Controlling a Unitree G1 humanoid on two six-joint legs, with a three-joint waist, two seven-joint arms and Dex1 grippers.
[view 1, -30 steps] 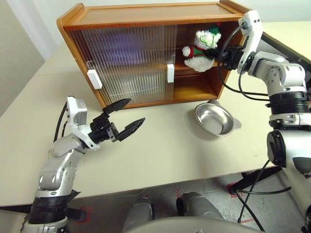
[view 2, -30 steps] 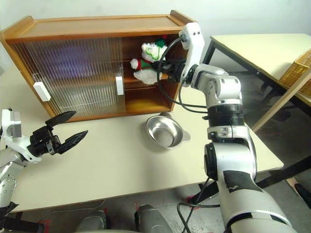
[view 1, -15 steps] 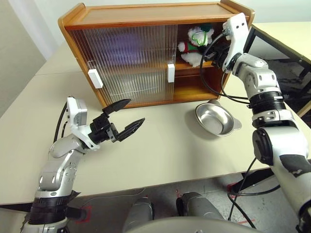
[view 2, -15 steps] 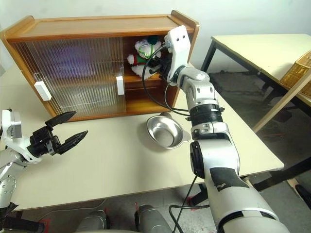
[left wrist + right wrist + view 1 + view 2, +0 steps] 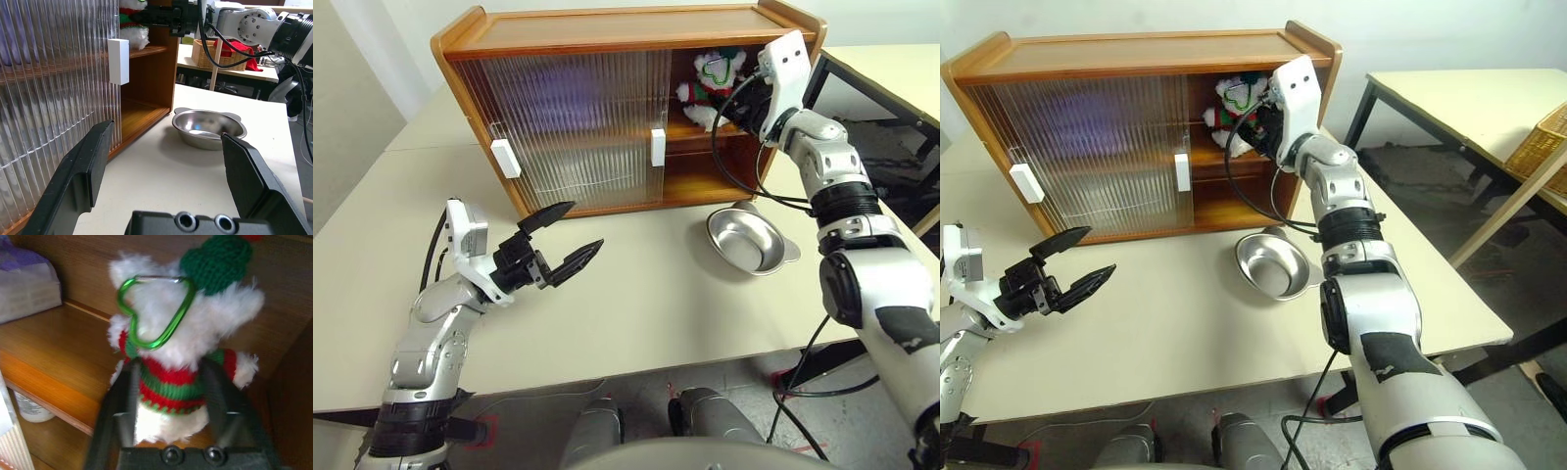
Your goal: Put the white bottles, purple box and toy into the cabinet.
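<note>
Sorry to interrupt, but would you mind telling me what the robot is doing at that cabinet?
The right end effector reaches into the open side of the brown wooden cabinet, its fingers on either side of the small white plush toy with the red-and-green scarf, which sits on the upper shelf. The left end effector hangs open above the table. A shiny steel bowl sits in front of the cabinet.

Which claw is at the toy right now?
The right claw, inside the cabinet, fingers either side of the toy. The left claw hangs open over the table.
</note>
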